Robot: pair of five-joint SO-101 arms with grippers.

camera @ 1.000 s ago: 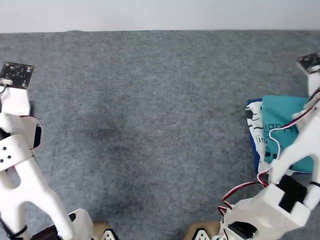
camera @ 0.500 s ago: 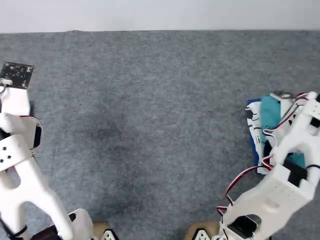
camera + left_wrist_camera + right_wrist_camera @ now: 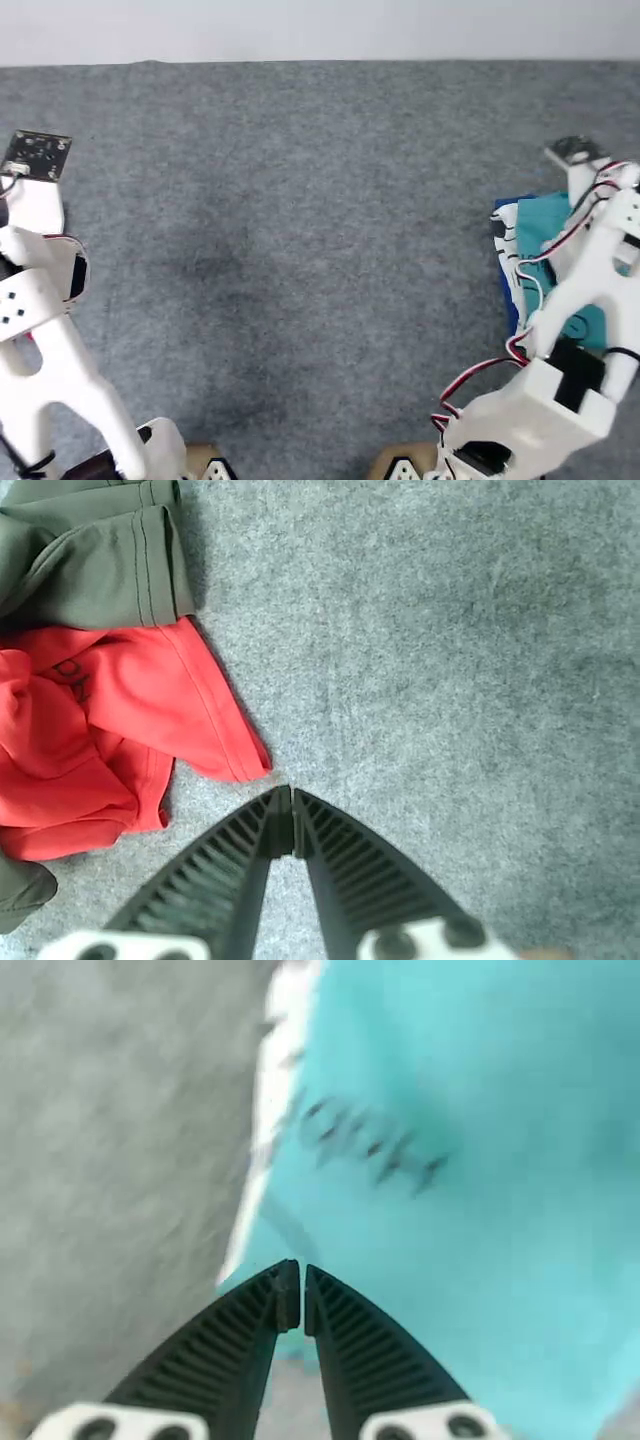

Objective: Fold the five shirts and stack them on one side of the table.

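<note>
A folded teal shirt [image 3: 545, 235] lies on top of a stack at the table's right side, over a white shirt [image 3: 510, 245] and a blue one [image 3: 512, 310]. The right arm stands over this stack. My right gripper [image 3: 301, 1295] is shut and empty, just above the teal shirt [image 3: 480, 1160] near its edge. A crumpled red shirt [image 3: 110, 730] and a dark olive shirt [image 3: 90, 560] lie unfolded at the left. My left gripper [image 3: 292, 825] is shut and empty over bare mat, just beside the red shirt's hem.
The grey felt mat [image 3: 300, 220] covers the table, with wide bare room in the middle. A white wall strip [image 3: 320, 30] runs along the far edge. Both arm bases stand at the near edge.
The right arm swung over the stack and its wrist has dropped closer to it. The left arm has barely moved.
</note>
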